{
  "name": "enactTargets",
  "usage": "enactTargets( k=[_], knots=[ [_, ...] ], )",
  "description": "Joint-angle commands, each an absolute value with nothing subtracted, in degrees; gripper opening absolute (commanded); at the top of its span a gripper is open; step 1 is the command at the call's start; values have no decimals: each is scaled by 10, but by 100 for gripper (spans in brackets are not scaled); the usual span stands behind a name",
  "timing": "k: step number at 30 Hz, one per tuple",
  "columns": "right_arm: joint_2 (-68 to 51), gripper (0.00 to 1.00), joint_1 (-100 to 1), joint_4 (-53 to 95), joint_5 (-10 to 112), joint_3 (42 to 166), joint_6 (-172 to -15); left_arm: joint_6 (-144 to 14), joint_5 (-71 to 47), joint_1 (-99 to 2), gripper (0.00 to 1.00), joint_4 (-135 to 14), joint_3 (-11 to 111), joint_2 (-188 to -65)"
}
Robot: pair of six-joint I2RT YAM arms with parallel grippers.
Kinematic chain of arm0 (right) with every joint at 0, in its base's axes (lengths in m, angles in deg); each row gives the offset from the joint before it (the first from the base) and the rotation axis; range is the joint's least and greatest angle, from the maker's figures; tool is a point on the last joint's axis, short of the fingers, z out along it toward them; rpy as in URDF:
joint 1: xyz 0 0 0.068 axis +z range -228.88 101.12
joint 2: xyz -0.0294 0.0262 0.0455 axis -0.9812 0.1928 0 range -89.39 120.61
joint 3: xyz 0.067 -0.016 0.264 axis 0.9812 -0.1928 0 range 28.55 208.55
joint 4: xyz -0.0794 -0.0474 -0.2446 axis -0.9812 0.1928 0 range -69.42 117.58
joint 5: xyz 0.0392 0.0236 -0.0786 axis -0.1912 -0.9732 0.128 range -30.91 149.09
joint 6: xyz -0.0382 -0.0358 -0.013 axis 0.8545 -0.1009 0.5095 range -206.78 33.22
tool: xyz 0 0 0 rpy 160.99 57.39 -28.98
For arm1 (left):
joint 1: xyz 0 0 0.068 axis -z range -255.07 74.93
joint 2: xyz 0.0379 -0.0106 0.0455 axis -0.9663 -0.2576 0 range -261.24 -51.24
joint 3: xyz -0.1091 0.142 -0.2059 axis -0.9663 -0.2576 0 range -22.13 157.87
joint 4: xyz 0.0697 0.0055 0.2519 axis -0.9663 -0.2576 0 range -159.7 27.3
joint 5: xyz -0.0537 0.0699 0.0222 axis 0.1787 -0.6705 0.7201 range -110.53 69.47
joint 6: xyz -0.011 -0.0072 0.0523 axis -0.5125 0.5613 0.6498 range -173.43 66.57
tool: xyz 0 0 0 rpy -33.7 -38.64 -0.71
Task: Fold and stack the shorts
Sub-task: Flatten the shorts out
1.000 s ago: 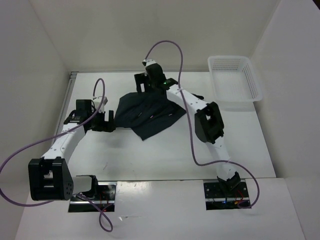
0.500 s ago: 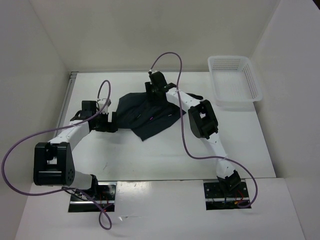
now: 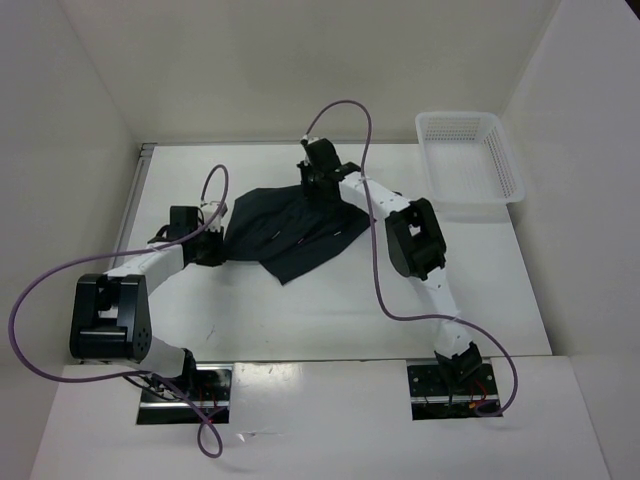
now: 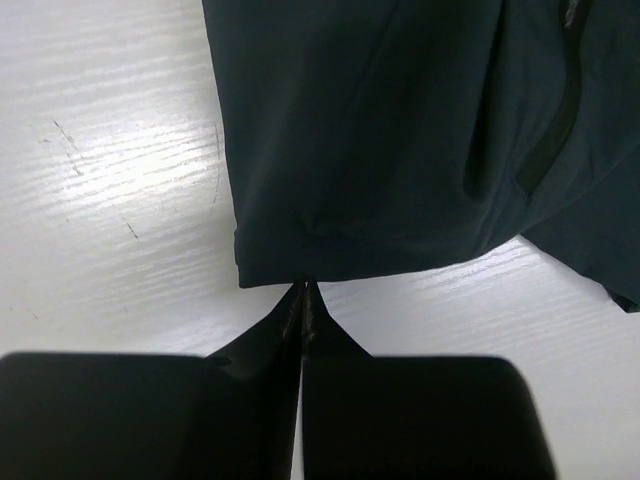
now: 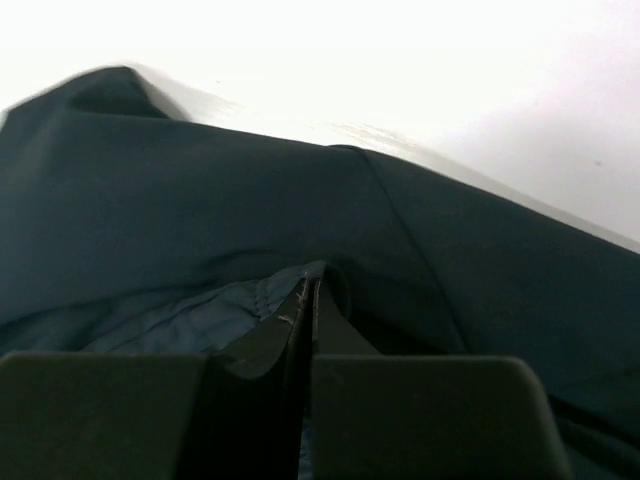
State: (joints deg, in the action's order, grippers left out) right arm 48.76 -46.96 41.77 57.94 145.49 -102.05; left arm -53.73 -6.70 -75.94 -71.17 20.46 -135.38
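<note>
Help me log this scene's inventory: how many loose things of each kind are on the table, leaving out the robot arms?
dark shorts: 1
white mesh basket: 1
Total: 2

One pair of shorts [image 3: 290,230] — one basket [image 3: 480,200] — two arms [image 3: 150,268] [image 3: 400,215]

- The shorts [image 3: 295,230] are soft cloth, very dark navy, close to black.
- They lie opened out and unfolded on the white table [image 3: 300,310], towards its far middle, skewed so that one corner points to the near side.
- Most of the cloth sits flat with shallow creases, and a stitched hem runs straight along the left edge.
- At the far edge the fabric bunches up, showing a paler inner layer.
</note>
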Motion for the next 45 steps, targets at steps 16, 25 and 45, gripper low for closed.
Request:
enactTargets(
  k=[16,25,45],
  knots=[
    [161,2,-489,395,552,1369,-962,-534,-67,-721,100,-822,249,-1314],
    [135,2,-489,384,565,1352,-968,-534,-117,-651,100,-699,244,-1382],
    [44,2,-489,384,613,1313,-939,-534,-195,-651,1,-611,299,-1465]
  ],
)
